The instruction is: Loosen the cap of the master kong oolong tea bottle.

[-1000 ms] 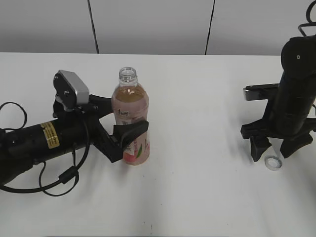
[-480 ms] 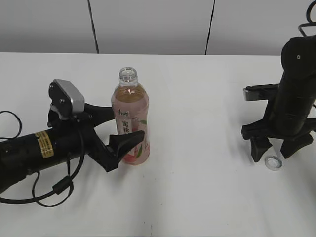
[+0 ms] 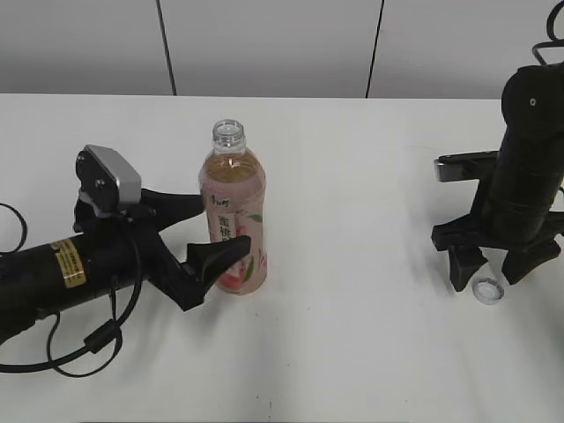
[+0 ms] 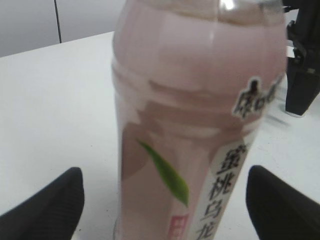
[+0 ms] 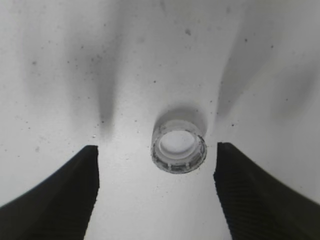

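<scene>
White cap (image 5: 178,146) upturned between spread right fingers (image 5: 65,195); left fingers (image 4: 42,205) apart, flanking bottle (image 4: 195,120)

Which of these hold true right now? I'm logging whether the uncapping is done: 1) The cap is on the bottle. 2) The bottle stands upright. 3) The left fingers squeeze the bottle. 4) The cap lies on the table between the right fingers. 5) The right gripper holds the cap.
1) False: the master kong oolong tea bottle has an open neck; the cap lies on the table.
2) True.
3) False: the left gripper is open, with gaps on both sides of the bottle.
4) True.
5) False: the right gripper is open, its fingers clear of the cap.
</scene>
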You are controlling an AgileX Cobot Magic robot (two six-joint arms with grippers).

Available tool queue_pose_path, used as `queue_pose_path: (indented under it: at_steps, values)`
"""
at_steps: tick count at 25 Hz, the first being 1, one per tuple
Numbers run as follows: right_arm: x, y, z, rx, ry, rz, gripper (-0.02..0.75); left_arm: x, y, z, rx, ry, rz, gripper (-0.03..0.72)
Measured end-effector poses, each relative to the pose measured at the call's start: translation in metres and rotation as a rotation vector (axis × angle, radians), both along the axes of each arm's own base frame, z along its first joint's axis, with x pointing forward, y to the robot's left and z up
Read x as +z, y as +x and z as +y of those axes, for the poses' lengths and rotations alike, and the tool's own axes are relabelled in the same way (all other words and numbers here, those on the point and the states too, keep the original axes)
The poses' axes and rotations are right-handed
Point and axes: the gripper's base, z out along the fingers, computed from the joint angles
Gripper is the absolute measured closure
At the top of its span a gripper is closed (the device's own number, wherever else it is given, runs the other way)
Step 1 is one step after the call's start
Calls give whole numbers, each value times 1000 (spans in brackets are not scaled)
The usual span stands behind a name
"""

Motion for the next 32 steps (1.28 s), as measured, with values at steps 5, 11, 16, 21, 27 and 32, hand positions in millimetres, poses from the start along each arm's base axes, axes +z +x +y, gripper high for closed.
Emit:
queue_pose_path:
  at_steps: [5,11,16,21,27,32]
  values:
    - [0,-1,0,6,-1,9,192,12,-10,4,9,-10,-18,101]
    - [1,-2,0,15,-3,20,192,18,-28,17,78,-11,7,104]
    - [10,-2,0,32,3,-5,192,33,-29,37,169,-54,-9,104]
    - [12,-2,0,35,5,-12,192,68,-25,55,259,-117,-94,106]
    - [12,-1,0,38,7,-27,192,102,-16,67,384,43,-38,111]
    - [12,-1,0,45,8,-29,192,137,0,86,641,145,168,111]
